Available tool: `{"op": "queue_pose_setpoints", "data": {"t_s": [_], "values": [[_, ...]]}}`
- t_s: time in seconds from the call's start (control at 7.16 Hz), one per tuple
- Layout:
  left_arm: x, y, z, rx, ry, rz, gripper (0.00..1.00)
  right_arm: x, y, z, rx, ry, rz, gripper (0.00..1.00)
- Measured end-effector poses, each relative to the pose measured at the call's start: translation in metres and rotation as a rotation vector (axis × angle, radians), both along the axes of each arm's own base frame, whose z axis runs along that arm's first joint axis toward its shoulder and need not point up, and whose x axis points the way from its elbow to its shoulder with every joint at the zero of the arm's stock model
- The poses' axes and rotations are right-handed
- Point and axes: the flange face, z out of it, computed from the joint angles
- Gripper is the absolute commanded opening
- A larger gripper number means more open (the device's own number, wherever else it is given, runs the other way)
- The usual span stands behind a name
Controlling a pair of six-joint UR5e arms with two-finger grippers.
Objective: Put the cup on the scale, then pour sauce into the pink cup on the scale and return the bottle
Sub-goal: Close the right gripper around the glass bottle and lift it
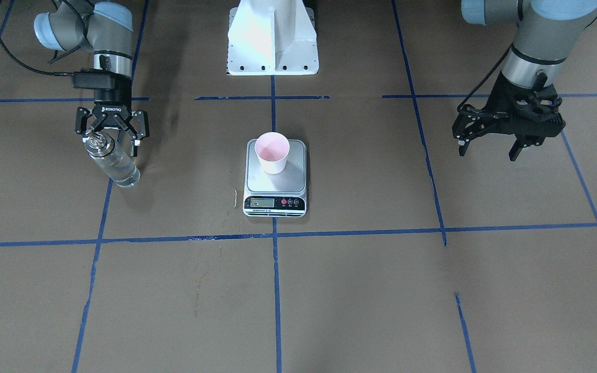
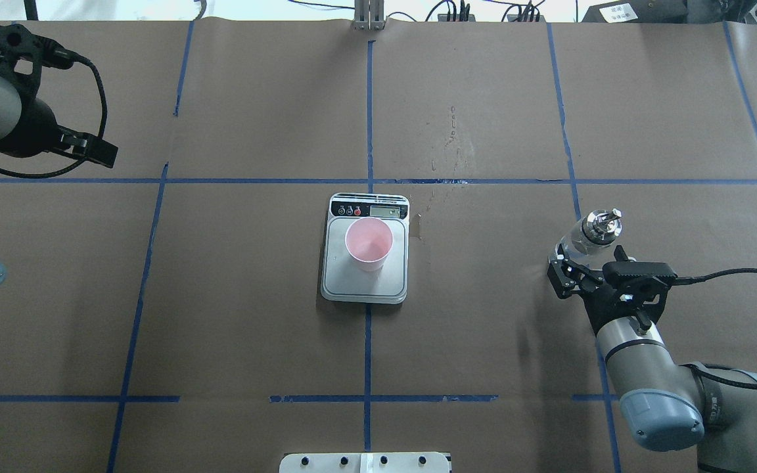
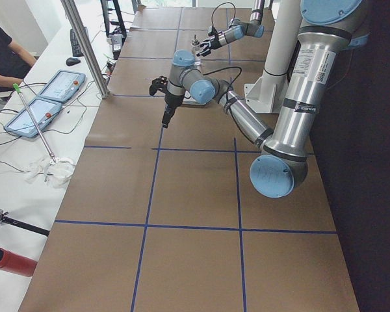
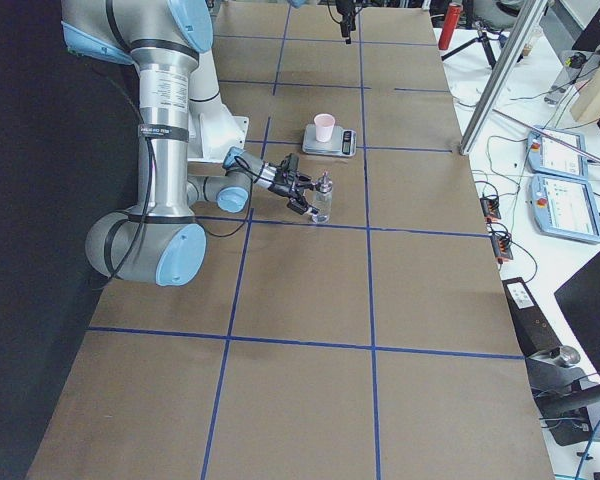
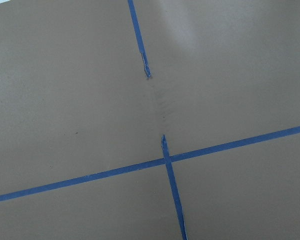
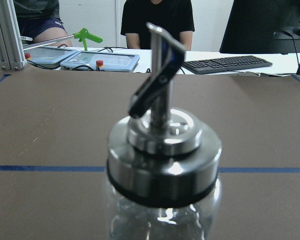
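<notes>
Bottle (image 6: 162, 150) looks slick, fragile glass; prob. best gripped mid-body; right gripper (image 1: 111, 140) fingers apart by its neck; left gripper (image 1: 487, 153) likewise spread.

The setting is a robotics laboratory. A brown paper-covered table (image 1: 360, 290) carries a grid of blue tape lines (image 1: 276, 290). Two grey-and-blue jointed robot arms (image 1: 107, 31) flank a white metal pedestal (image 1: 272, 39). Beyond the table edge opposite the robot stand blue-grey control tablets (image 3: 60, 86), a black keyboard (image 6: 226, 62), an aluminium frame post (image 3: 84, 45) and a seated operator in a black shirt (image 6: 157, 17).
</notes>
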Motion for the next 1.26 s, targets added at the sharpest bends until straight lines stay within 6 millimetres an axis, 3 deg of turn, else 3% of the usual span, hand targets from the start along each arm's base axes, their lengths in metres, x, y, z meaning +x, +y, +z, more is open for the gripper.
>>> {"op": "queue_pose_setpoints", "data": {"t_s": [0.42,1.26], "values": [[0.000,0.000,0.000,0.001,-0.001,0.000,1.00,-0.003,-0.006,-0.006,0.001,-0.010,0.006,1.00],[0.000,0.000,0.000,0.002,-0.002,-0.001,1.00,-0.007,-0.022,0.001,-0.011,0.000,0.030,0.99]]}}
